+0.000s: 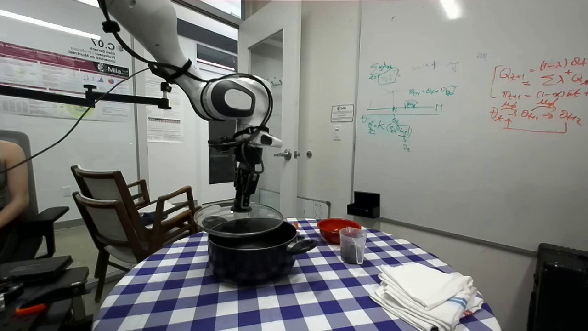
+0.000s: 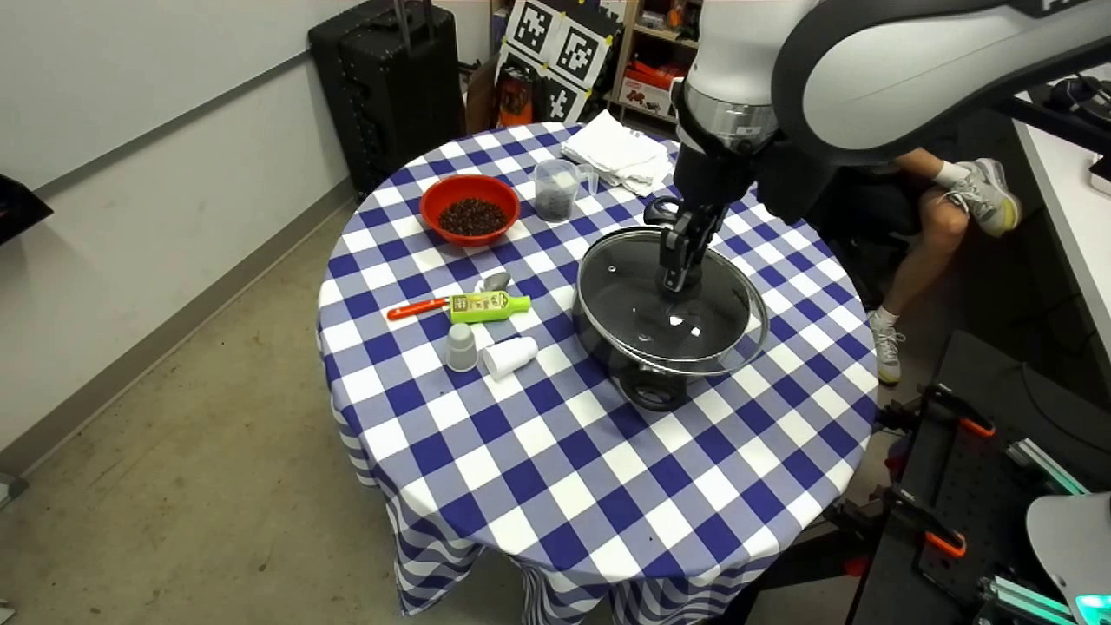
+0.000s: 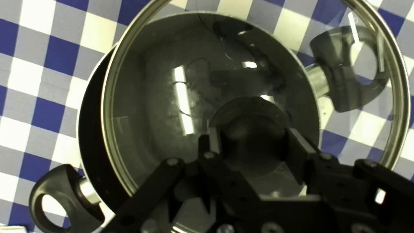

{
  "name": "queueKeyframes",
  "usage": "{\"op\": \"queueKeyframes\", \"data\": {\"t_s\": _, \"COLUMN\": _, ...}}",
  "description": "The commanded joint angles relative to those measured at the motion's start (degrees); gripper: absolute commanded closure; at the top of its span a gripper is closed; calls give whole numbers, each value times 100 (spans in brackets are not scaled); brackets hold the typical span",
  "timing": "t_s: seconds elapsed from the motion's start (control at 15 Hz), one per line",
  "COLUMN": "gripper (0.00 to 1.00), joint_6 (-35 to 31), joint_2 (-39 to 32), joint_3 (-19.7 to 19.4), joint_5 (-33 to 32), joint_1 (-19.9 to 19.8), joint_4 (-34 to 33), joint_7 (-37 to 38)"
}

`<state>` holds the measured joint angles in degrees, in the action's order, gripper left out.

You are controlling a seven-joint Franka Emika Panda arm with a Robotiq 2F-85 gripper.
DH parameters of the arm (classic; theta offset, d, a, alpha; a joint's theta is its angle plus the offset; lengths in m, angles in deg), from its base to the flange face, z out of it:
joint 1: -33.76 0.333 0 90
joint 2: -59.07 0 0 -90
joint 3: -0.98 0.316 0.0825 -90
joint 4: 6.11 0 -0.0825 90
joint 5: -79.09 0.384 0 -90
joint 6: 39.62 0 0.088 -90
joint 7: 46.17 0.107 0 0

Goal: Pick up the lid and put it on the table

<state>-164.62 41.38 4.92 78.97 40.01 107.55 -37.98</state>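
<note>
The lid (image 1: 239, 226) is clear glass with a metal rim and a black knob; it also shows in an exterior view (image 2: 638, 304) and in the wrist view (image 3: 152, 97). My gripper (image 1: 242, 205) points down with its fingers closed around the knob; it shows in an exterior view (image 2: 675, 271) and in the wrist view (image 3: 254, 142). The lid hangs a little above the dark two-handled pot (image 1: 252, 267), shifted sideways, so part of the pot's opening shows. The pot stands on the table (image 2: 573, 503) with its blue-and-white checkered cloth.
A red bowl (image 2: 469, 204) with dark contents, a clear measuring cup (image 2: 555, 191) and folded white towels (image 1: 427, 294) are on the table. A green bottle (image 2: 489, 306), a grey-topped shaker (image 2: 461, 349) and a white cup (image 2: 510, 357) lie near the pot.
</note>
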Motion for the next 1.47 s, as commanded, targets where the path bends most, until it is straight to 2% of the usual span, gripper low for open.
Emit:
{"op": "queueKeyframes", "data": {"t_s": 0.0, "gripper": 75, "joint_6": 213, "joint_2": 936, "joint_3": 181, "joint_5": 292, "joint_1": -2, "joint_4": 493, "joint_7": -249}}
{"op": "queueKeyframes", "data": {"t_s": 0.2, "gripper": 75, "joint_6": 119, "joint_2": 1344, "joint_3": 153, "joint_5": 372, "joint_1": -47, "joint_4": 609, "joint_7": -97}}
{"op": "queueKeyframes", "data": {"t_s": 0.47, "gripper": 75, "joint_6": 188, "joint_2": 1540, "joint_3": -95, "joint_5": 534, "joint_1": -301, "joint_4": 443, "joint_7": 70}}
{"op": "queueKeyframes", "data": {"t_s": 0.87, "gripper": 75, "joint_6": 75, "joint_2": 1337, "joint_3": -541, "joint_5": 355, "joint_1": -742, "joint_4": 62, "joint_7": 487}}
{"op": "queueKeyframes", "data": {"t_s": 1.4, "gripper": 75, "joint_6": -36, "joint_2": 925, "joint_3": -1095, "joint_5": 502, "joint_1": -1262, "joint_4": -209, "joint_7": 984}}
